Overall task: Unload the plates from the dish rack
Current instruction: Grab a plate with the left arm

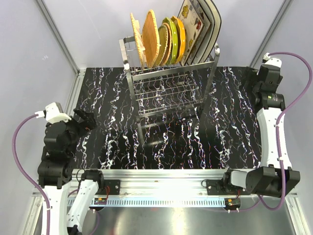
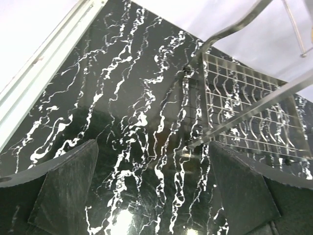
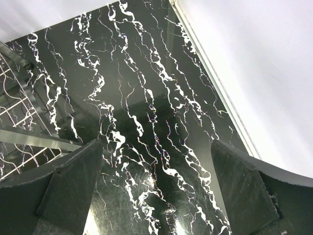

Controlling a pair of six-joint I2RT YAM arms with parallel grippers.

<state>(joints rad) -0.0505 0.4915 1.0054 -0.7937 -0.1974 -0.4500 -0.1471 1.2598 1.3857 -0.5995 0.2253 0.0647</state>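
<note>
The dish rack [image 1: 168, 74] stands at the back middle of the table, a tall steel wire frame. Several plates stand upright in its top tier: tan woven ones [image 1: 150, 35] on the left, a yellow-green one [image 1: 171, 40], an orange one [image 1: 180, 35], and square cream flowered ones [image 1: 194, 24] on the right. My left gripper [image 1: 84, 120] hovers open over the table's left side, well short of the rack [image 2: 244, 115]; nothing is between its fingers [image 2: 152, 147]. My right gripper [image 1: 256, 87] is open and empty [image 3: 156, 144] at the far right, with the rack [image 3: 19, 98] to its left.
The black marbled table [image 1: 234, 127] is bordered by aluminium frame rails [image 1: 58, 36] and white walls on the left, back and right. The rack's lower tier [image 1: 168, 100] holds nothing. An aluminium rail [image 1: 161, 178] runs along the near edge between the arm bases.
</note>
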